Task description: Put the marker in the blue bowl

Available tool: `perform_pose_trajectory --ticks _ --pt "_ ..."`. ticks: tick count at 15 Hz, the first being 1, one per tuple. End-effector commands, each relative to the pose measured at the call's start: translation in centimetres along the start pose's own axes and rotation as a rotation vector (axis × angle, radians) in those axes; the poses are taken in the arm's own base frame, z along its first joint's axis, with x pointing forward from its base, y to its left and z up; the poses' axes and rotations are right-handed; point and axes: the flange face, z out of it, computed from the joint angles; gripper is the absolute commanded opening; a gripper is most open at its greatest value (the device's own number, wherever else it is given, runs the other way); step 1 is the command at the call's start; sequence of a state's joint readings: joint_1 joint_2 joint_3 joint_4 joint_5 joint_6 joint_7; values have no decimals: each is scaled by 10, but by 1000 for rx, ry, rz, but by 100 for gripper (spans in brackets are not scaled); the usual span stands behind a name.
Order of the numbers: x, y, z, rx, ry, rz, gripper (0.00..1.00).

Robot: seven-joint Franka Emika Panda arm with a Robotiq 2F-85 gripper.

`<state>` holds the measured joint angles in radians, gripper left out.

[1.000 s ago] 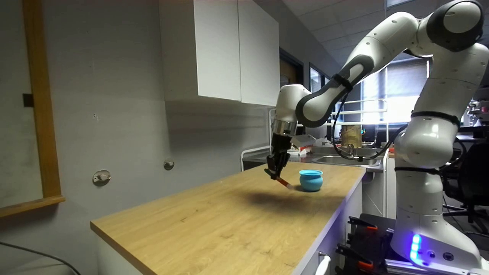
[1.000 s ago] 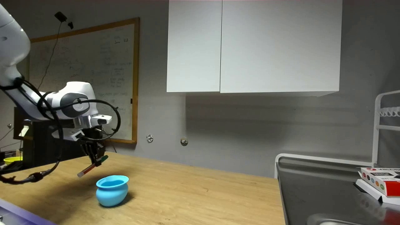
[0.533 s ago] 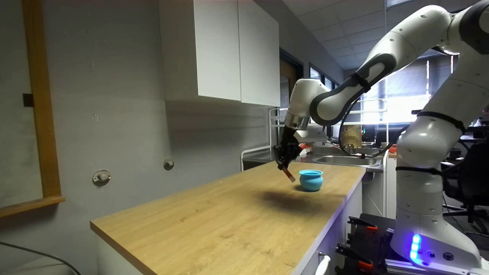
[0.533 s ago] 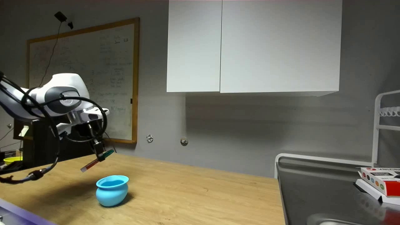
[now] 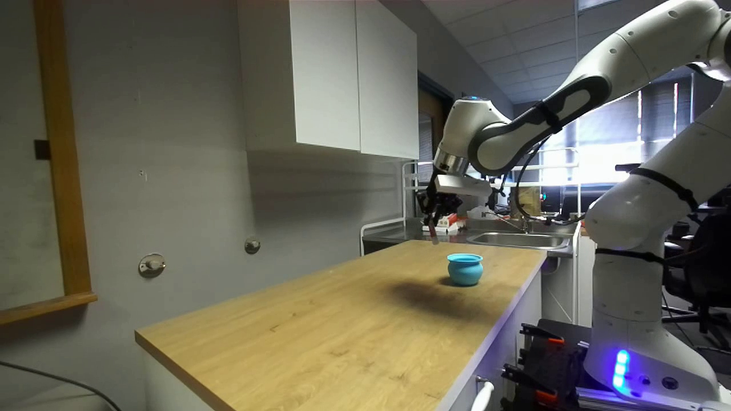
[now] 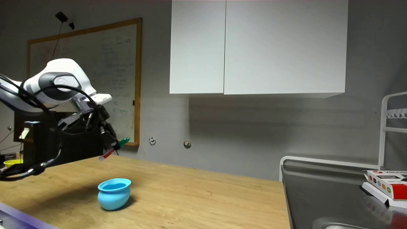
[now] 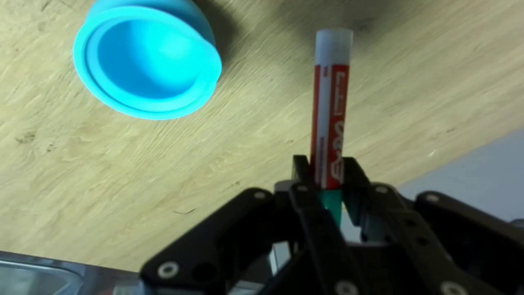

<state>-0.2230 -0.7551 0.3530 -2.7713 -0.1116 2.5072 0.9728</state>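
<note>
A marker (image 7: pixel 330 123) held aloft over a wood-grain counter (image 5: pixel 320 325)

The gripper (image 7: pixel 326 166) clamps the marker from both sides, clear of the counter and apart from the blue bowl (image 5: pixel 465 273), which stands upright on the wood. A dark shadow (image 5: pixel 437 301) spreads across the grain near the bowl. Beside the counter rises a grey wall (image 6: pixel 254 127), with a white cabinet (image 6: pixel 257 47) mounted on it in both exterior views.

In an exterior view, a sink (image 5: pixel 517 240) lies at two o'clock from the bowl, with a bright window (image 5: pixel 611 157) beyond it. A strip of blue light (image 5: pixel 621 371) glows at four o'clock, at the foot of the white arm (image 5: pixel 625 308). In an exterior view, a whiteboard (image 6: pixel 86 79) with faint writing hangs near twelve o'clock from the bowl, and a red-and-white box (image 6: pixel 384 184) sits at three o'clock.

The wrist view brings up white EXPO lettering on the marker's red barrel, its pale end toward twelve o'clock and a green part toward six; it also looks down into the bowl, at ten o'clock from the gripper. In an exterior view, the marker (image 6: pixel 108 154) is plainly tilted, green end toward two o'clock and pale end toward eight. In an exterior view, the marker (image 5: pixel 433 231) is small and blurred, and its green part cannot be made out.
</note>
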Motion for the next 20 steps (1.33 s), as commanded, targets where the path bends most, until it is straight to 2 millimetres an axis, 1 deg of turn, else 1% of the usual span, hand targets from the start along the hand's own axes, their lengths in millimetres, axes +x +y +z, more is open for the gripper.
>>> perform_pose_trajectory --ticks 1,4,8,14,20 --pt "15 20 0 -78 47 119 6" --pt "23 33 8 -143 64 198 6" --pt "26 44 18 -223 69 271 6" --pt "16 48 34 -317 63 323 6" --pt "6 49 57 -374 42 347 6"
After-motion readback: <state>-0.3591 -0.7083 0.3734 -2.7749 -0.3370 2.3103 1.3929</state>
